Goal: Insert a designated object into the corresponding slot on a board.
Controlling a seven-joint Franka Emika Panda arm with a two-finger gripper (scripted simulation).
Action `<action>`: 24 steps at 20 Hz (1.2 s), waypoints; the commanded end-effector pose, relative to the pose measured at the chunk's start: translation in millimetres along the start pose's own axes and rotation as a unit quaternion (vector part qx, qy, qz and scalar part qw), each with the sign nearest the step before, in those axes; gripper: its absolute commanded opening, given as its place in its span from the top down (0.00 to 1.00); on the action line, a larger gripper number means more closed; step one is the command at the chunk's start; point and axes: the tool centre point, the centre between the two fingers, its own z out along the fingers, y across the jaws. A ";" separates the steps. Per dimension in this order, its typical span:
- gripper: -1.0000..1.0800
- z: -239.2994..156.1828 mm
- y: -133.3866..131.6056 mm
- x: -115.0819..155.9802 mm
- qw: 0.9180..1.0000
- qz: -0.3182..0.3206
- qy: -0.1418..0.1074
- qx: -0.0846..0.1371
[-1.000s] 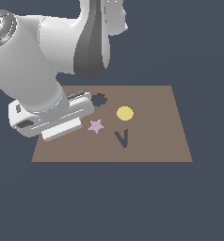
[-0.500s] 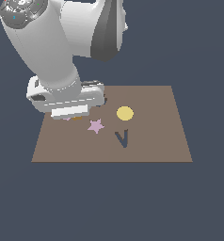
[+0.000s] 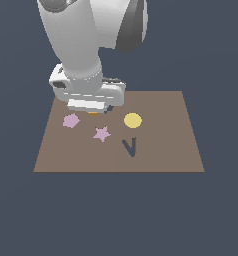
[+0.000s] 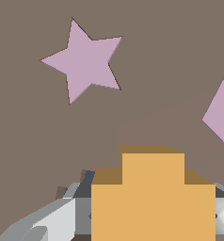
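Gripping the orange cross piece (image 4: 153,197) over the board (image 3: 161,150).
The gripper (image 3: 93,111) is closed on the piece between its fingers (image 4: 48,221); pink star (image 4: 84,60) just ahead, slot (image 3: 109,108) beside the fingers, largely hidden.

star (image 3: 101,133) on board (image 3: 166,150), beside pentagon (image 3: 70,120)

Orange cross piece (image 4: 153,197) held above the brown board (image 3: 161,150); slot mostly hidden under it.

Bulky white arm (image 3: 78,40), dark grey joint band, pale grey jaws
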 end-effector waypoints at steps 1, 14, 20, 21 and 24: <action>1.00 -0.7 -7.8 -7.5 1.000 0.026 0.000 0.000; 1.00 -1.6 -30.5 -22.7 0.996 0.088 0.000 0.000; 1.00 1.4 -31.2 -22.6 0.996 0.087 0.000 0.000; 1.00 3.5 -31.1 -22.5 0.996 0.088 0.000 0.000; 1.00 8.1 -31.6 -22.3 0.996 0.089 0.000 0.000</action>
